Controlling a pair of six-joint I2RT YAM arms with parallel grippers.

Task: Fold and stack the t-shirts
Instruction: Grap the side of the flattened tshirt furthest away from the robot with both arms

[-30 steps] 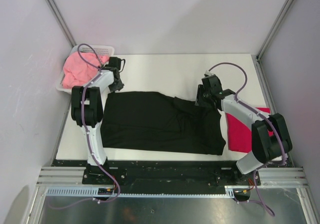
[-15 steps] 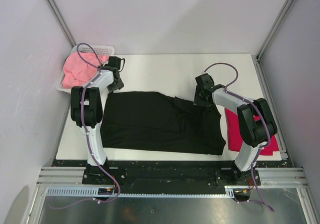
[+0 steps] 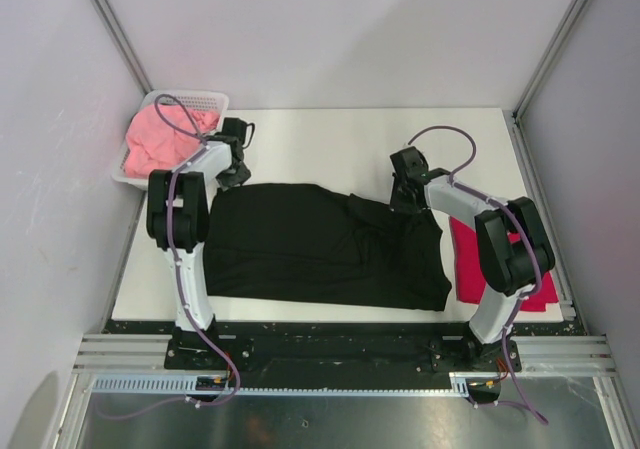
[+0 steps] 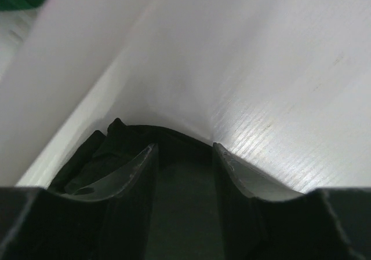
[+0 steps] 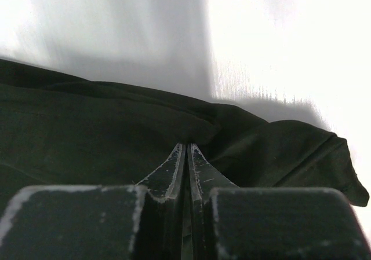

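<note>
Since one second ago the right arm has pulled its elbow in toward the middle, so more of the near end of the red t-shirt (image 3: 470,269) is uncovered, and the left arm has shifted a little to the right.

The right tool (image 5: 186,151) has its fingers nearly together, with only a hairline gap. Its tips are sunk in the far right edge of the black t-shirt (image 3: 320,244), so it seems to pinch a thin fold there. The left tool (image 4: 184,156) stands open at the far left corner of the same shirt. Dark cloth lies between its fingers, but they do not hold it yet.

As I judge it, the task is near one third done. The red t-shirt lies flat as a neat rectangle at the right side of the counter (image 3: 330,139), partly under the right arm, and looks folded. The black t-shirt is spread across the middle of the counter, with some cloth bunched near its right end, and its fold is only starting. The pink t-shirt (image 3: 155,139) is crumpled in the white mesh basket (image 3: 200,97) at the far left corner, untouched. No stack exists yet.

The counter is white and matte. Plain pale grey walls (image 3: 330,29) close it on three sides, with aluminium posts (image 3: 115,29) in the corners and an aluminium rail (image 3: 330,354) along the near edge.
</note>
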